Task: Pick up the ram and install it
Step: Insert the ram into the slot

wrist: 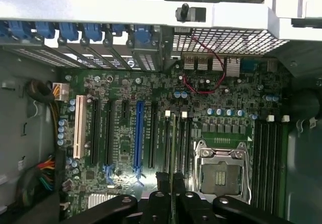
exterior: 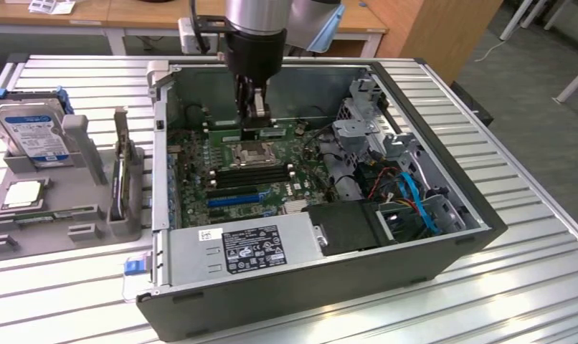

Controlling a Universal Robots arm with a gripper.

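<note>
Robot arm at work inside an open computer case [exterior: 318, 294] that lies on a slatted metal table [exterior: 518, 287]. The tool [exterior: 257, 118] hangs over the motherboard [exterior: 188, 165] with its fingers [wrist: 160, 204] clamped on the ram [wrist: 173, 133].

From the wrist camera the ram shows edge-on, a thin green line running out from between the two dark fingers, so its chips cannot be made out. It sits in line with a pair of black slots tipped with white latches [wrist: 184, 115], just beside the open processor socket [wrist: 221, 171]. Whether its lower edge touches a slot cannot be told. A blue slot [wrist: 139, 133] and a white slot [wrist: 78, 128] lie farther from the tool, on the side away from the socket.

In the exterior view the stick is hard to tell from the green board behind the tool, and the frame cuts off the arm's upper part. Well apart from the tool, outside the case toward the exterior view's left, a grey holder [exterior: 83, 150] carries a hard drive [exterior: 31, 132] with a blue-white label, standing upright, and a square silver-topped processor [exterior: 21, 193], lying flat. The power supply [exterior: 241, 247] sits in the case nearer the exterior camera than the tool and hides part of the motherboard.
</note>
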